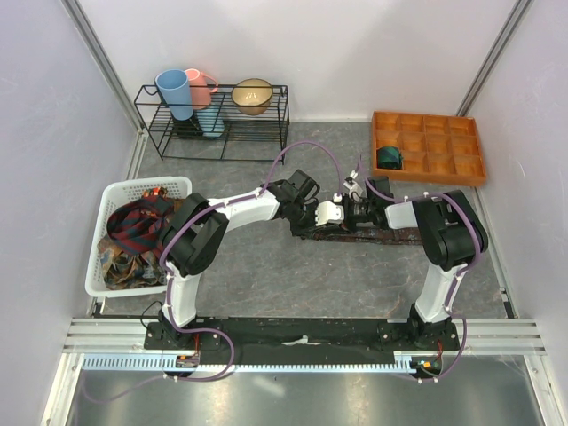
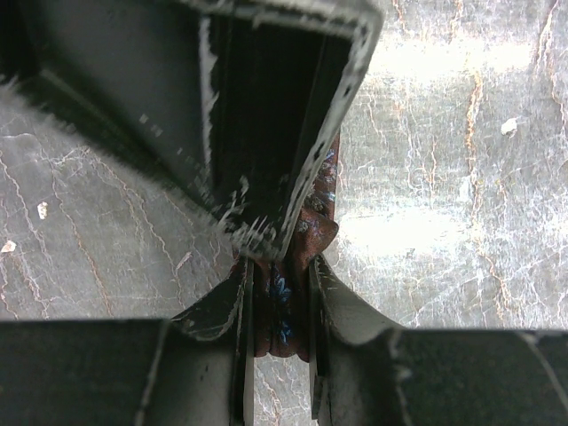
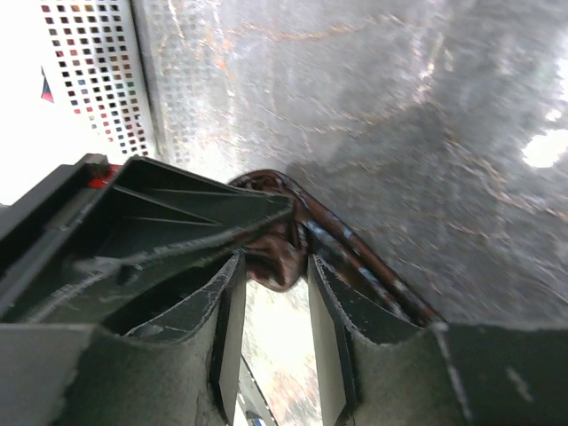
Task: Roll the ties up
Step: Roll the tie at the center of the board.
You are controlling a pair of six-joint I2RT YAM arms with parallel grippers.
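At the middle of the desk (image 1: 266,275) the left gripper (image 2: 280,269) is nearly closed, pinching a folded thickness of the maroon-brown tie (image 2: 312,229), whose length trails flat along the desk to the right. The right gripper (image 3: 275,263) meets it tip to tip, fingers partly apart on either side of the tie's curled end; whether they press it I cannot tell. Other ties (image 1: 133,238) lie heaped in the white basket (image 1: 146,185) at left, and a rolled teal tie (image 1: 388,158) sits in the orange tray (image 1: 429,177).
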